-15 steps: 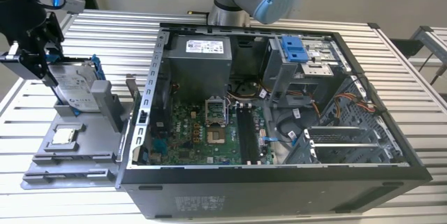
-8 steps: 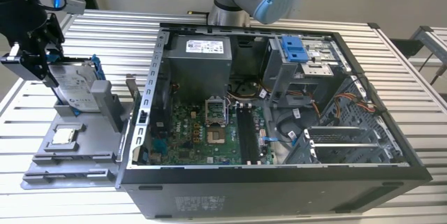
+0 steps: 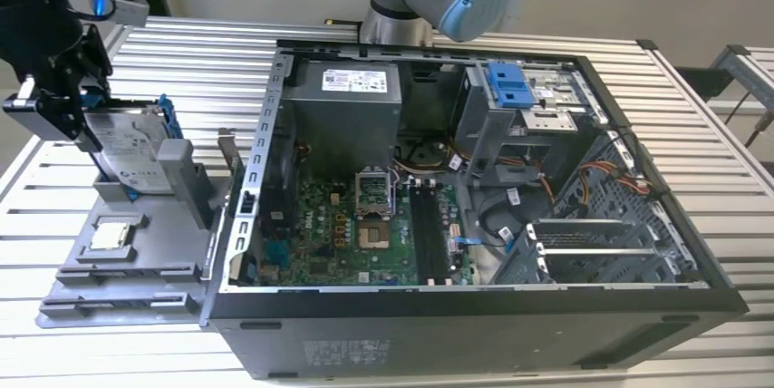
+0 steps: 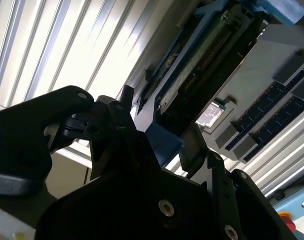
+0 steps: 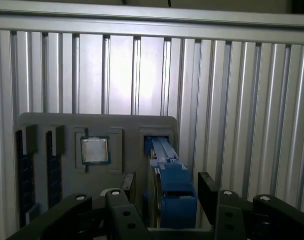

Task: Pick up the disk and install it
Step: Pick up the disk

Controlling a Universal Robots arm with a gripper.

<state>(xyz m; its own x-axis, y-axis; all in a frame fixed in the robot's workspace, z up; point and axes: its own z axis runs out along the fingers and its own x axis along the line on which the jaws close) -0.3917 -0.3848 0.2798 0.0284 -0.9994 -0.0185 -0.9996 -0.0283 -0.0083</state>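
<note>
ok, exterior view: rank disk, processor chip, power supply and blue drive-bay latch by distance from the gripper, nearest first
1. Disk, upright in the grey tray, right at the gripper.
2. Processor chip, flat on the same tray.
3. Power supply, inside the case.
4. Blue latch, farther toward the exterior view's right.

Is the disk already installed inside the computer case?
No, the disk stands upright in the grey holder outside the computer case.

Hand at upright disk in grey tray; open computer case beside
</note>
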